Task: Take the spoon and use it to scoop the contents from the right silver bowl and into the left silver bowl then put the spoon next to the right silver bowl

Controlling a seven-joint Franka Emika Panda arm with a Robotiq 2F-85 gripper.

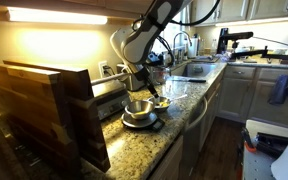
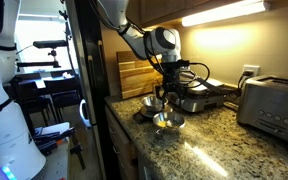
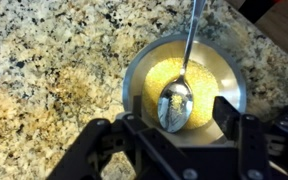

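Note:
In the wrist view a small round silver bowl [image 3: 184,85] holds yellow grains. A metal spoon [image 3: 176,100] lies in it, scoop end down on the grains, handle leaning over the far rim. My gripper [image 3: 181,118] hangs just above this bowl, open, with its fingers on either side of the spoon's scoop and not touching it. In an exterior view the smaller bowl [image 1: 161,101] sits beside the larger deep steel bowl [image 1: 136,108], with the gripper [image 1: 145,88] over them. Both bowls also show in an exterior view, the larger [image 2: 151,103] and the smaller [image 2: 167,122].
The bowls stand on a speckled granite counter [image 3: 44,60]. The larger bowl rests on a dark flat base [image 1: 140,121]. A wooden board [image 1: 44,110] stands upright nearby. A toaster [image 2: 272,105] and a dark appliance [image 2: 199,98] are close. A sink [image 1: 189,70] lies further along.

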